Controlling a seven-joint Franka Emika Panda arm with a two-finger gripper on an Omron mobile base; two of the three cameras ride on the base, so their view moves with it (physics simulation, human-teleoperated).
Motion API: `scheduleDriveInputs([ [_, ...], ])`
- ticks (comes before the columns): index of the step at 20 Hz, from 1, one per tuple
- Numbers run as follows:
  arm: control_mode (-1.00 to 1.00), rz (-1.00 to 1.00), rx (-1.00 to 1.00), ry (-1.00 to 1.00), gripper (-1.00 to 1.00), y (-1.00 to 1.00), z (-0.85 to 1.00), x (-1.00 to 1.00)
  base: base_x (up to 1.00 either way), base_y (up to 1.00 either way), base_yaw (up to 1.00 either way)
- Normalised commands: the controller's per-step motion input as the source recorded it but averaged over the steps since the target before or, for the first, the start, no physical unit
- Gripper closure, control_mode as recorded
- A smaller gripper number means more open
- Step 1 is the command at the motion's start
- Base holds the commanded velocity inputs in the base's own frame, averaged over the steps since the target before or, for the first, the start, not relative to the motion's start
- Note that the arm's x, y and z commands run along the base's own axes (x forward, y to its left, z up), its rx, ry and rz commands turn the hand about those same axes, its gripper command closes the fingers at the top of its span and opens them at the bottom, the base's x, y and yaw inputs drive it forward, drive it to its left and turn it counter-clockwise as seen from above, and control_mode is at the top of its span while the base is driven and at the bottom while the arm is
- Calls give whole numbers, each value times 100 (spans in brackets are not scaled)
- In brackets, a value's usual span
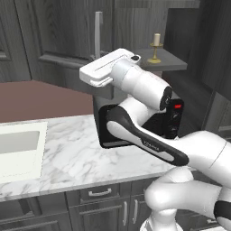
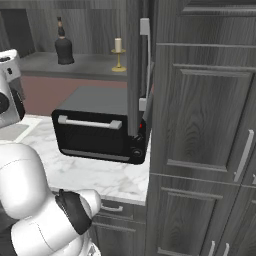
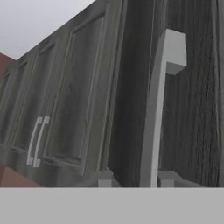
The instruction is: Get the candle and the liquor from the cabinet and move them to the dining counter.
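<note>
In the hand view the tool straddles the cabinet door's silver handle – fingers not clearly clamped. A weak grip could slip off. Swung carelessly, the door could strike the candle and liquor, shelved at upper left.

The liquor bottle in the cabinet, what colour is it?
Black, with a brownish stopper; the liquor bottle shows best in the right base view.

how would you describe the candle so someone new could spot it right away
Look into the open cabinet above the black oven on the marble counter. On its grey shelf the candle stands right of the black liquor, apart from it. It is the short cream pillar on a gold stick, smaller than the bottle.
</note>
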Motion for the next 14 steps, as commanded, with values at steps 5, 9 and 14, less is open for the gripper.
scheduleDriveInputs([
  [5, -100, 6, -6, 6, 100, 81, 0, -71, 0, 0, 0],
  [9, -100, 3, -6, 8, 100, 84, 0, -60, 0, 0, 0],
  [14, -100, 2, -6, 6, 100, 80, 0, -46, 0, 0, 0],
])
